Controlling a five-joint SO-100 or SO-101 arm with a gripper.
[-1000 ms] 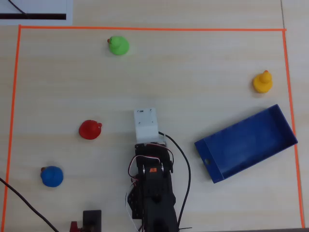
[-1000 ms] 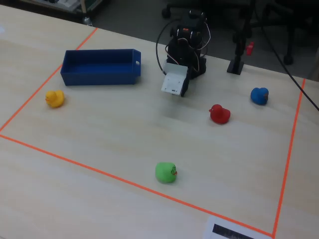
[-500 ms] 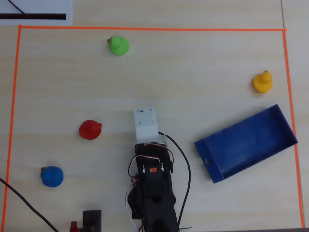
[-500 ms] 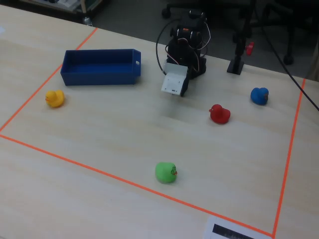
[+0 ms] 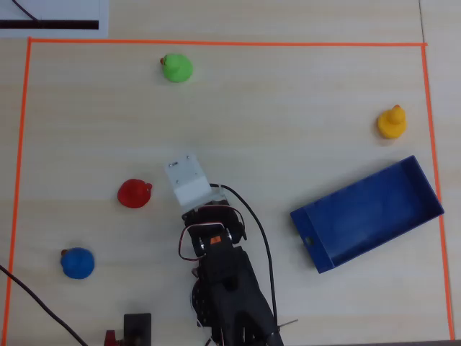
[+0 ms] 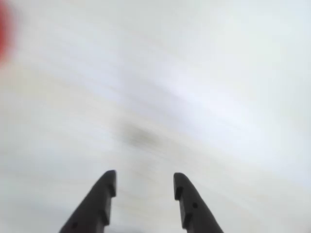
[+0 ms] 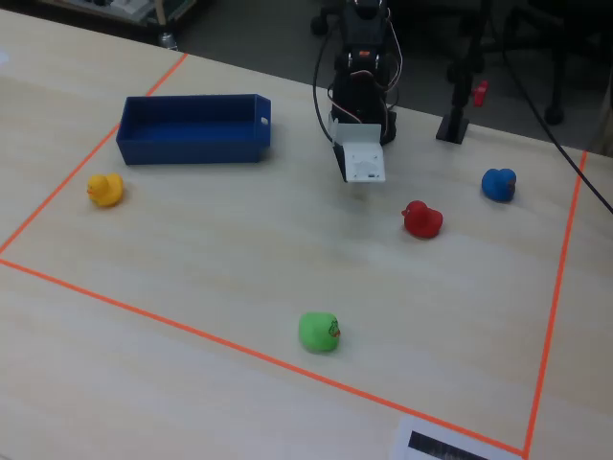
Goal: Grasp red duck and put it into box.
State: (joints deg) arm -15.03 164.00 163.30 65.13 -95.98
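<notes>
- Two dark fingertips of the gripper sat closest to the wrist view's lens, parted by a moderate gap with nothing between them, over blurred pale counter.
- Four toy ducks lay on the counter, one of each colour: the red duck, a blue duck, a green duck and a yellow duck.
- One box was present, a shallow dark-blue tray; in the overhead view its floor was bare and held no duck.
- Taking the box as landmark in the overhead view, the red duck stood well to its left, beyond the arm, upright on the counter and untouched.
- Blue duck lay farther left of the box still, below the red one; the green duck lay far up and left of it; the yellow duck sat near the box's upper right corner, apart from it.
- One white camera block on the arm lay between the red duck and the box, nearer the duck.
- Orange tape framed all four ducks and the box.
- At the wrist view's left edge, a red smear showed, too blurred to make out.
</notes>
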